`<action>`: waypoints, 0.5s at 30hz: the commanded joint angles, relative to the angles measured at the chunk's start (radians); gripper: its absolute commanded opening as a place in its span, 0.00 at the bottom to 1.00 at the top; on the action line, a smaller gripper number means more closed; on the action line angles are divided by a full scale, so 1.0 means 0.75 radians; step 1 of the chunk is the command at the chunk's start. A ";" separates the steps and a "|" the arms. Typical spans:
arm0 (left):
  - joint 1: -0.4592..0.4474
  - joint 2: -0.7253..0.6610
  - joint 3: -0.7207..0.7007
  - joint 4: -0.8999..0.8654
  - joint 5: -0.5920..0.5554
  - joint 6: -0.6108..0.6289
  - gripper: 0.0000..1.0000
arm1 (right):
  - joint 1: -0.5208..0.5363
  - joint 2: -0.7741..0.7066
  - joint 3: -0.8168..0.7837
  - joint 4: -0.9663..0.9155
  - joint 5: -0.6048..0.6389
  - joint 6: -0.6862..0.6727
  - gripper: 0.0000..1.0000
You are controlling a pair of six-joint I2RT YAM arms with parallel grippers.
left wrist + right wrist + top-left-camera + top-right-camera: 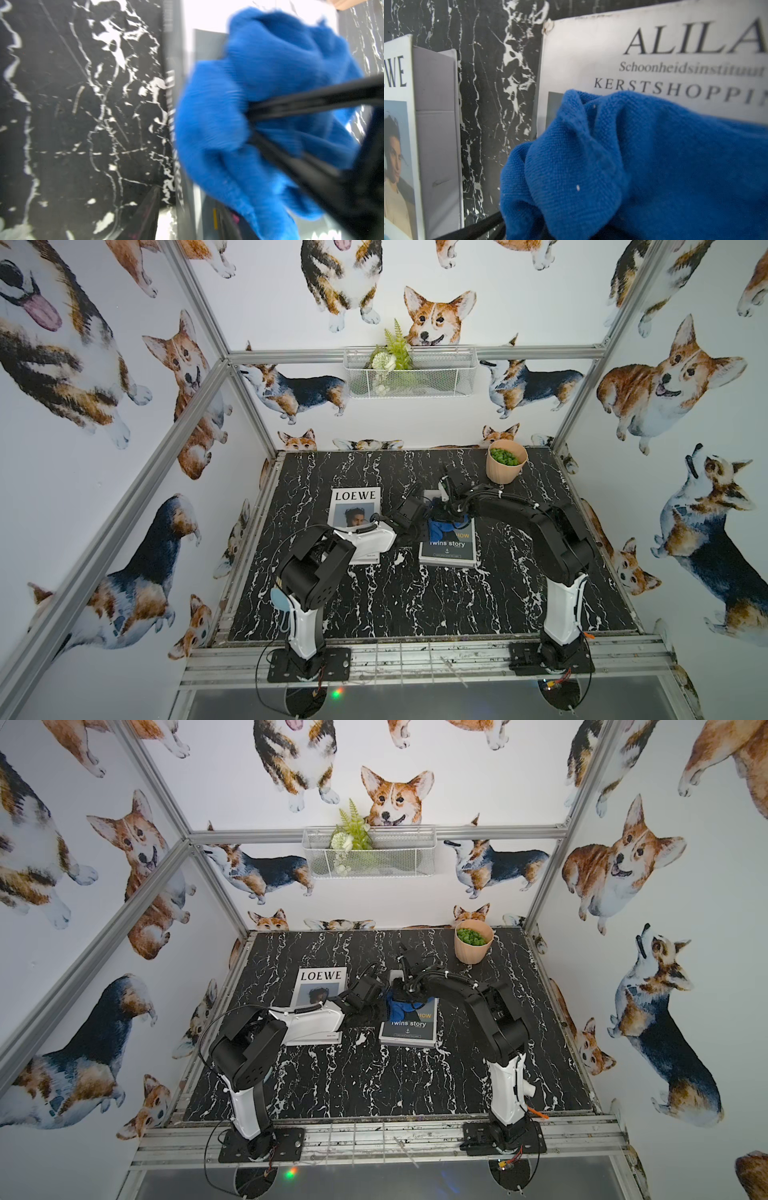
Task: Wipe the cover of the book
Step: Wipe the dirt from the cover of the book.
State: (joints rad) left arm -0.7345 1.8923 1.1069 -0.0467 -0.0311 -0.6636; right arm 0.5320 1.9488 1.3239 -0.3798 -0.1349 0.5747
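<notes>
Two books [355, 506] [449, 549] on marble tabletop [415, 605], corgi walls [83, 406]; right jaws tight on cloth [441, 529], left jaws unclear

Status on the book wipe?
Right fingers shut on crumpled blue cloth, on cover of grey Twins story book. Left fingers at its edge, grip unclear. White LOEWE book alongside, apart.

The grey-and-white book [446, 549] lies flat on the marble table [395, 605], a bunched blue cloth [439, 528] resting on its cover.
</notes>
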 commanded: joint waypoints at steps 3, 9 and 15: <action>0.005 0.015 -0.017 -0.306 -0.044 0.025 0.45 | -0.143 -0.089 -0.145 -0.287 0.121 -0.031 0.00; 0.003 -0.005 -0.041 -0.300 -0.045 0.037 0.40 | -0.182 -0.207 -0.214 -0.297 0.126 -0.054 0.00; 0.002 -0.061 -0.099 -0.259 -0.013 0.013 0.37 | -0.183 -0.247 -0.197 -0.331 0.203 -0.043 0.00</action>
State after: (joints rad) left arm -0.7341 1.8507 1.0653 -0.0368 -0.0200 -0.6548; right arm 0.3969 1.7634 1.1767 -0.4881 -0.0578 0.5449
